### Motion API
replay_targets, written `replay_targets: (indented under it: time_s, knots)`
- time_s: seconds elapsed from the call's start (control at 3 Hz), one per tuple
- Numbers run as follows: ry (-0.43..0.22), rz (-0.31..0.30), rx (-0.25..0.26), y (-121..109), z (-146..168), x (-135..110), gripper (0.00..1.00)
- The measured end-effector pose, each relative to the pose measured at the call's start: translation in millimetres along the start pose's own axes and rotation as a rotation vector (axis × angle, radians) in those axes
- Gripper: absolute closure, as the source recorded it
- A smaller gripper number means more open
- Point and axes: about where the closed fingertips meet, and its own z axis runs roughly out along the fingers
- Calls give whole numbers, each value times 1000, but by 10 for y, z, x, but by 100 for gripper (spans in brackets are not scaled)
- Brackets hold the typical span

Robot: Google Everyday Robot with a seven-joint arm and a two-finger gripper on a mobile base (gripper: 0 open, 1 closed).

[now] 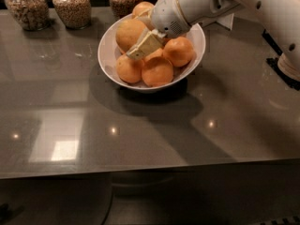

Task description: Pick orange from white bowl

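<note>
So the hand [144, 43] is down inside the white bowl [107, 55], coming in from the upper right with the arm [243, 3] stretching back that way. Its cream tip sits right in the pile of oranges [157, 71]. The big orange [130, 33] is pressed up against the hand's left side, another one [128, 69] sits just under the tip, and one more [179, 51] is tucked just to the right of it. There's also one [142, 7] peeking out behind the hand at the far rim. The hand is closed, but honestly can't tell whether it has actually got hold of anything. The bowl sits on the grey table [140, 135]. Well off to the hand's left, along the back edge, are three glass jars [71, 4] of grain.
</note>
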Motion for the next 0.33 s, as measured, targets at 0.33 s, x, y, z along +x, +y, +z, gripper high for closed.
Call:
replay_targets:
  time_s: [0.33]
  knots:
    - [-37,133,74,222,-486,125,100]
